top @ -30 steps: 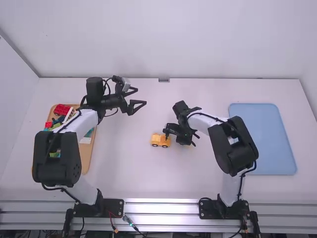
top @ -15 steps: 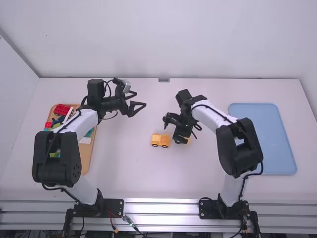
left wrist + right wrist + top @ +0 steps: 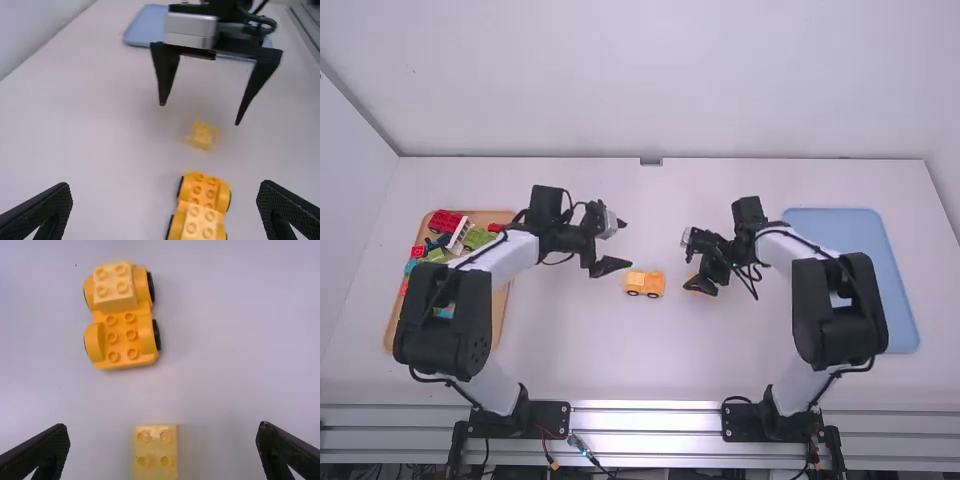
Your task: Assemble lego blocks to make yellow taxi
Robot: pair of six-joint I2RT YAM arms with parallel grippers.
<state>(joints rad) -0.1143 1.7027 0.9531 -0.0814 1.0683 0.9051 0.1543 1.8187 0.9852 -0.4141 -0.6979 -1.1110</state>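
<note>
Right gripper (image 3: 164, 440) hangs on the side of the wheeled base (image 3: 122, 342) toward the blue tray (image 3: 880, 228), fingers well apart with nothing clamped; the loose yellow block (image 3: 155, 454) lies on the counter (image 3: 240, 355) beneath it, near the base but not touching. Left gripper (image 3: 165, 192) is up on the base's other side, in the high view a little beyond it, its fingers spread and empty too. One pale yellow block (image 3: 113, 286) already sits on the base's end farther from the loose one, leaving bare studs toward it. Picking up that last block looks like the next step, and if the fingers close off-centre, one would strike it first and push or twist it. Gripped too low, it could leave the fingertips in the way of the base's raised fenders and keep the studs from meeting. Since the base stands on wheels, an uneven press might roll it or leave the block cocked, unless the left gripper braces it. Crowding is a risk as well: both grippers would be working close over one small base, where they could knock each other or the seated block.
</note>
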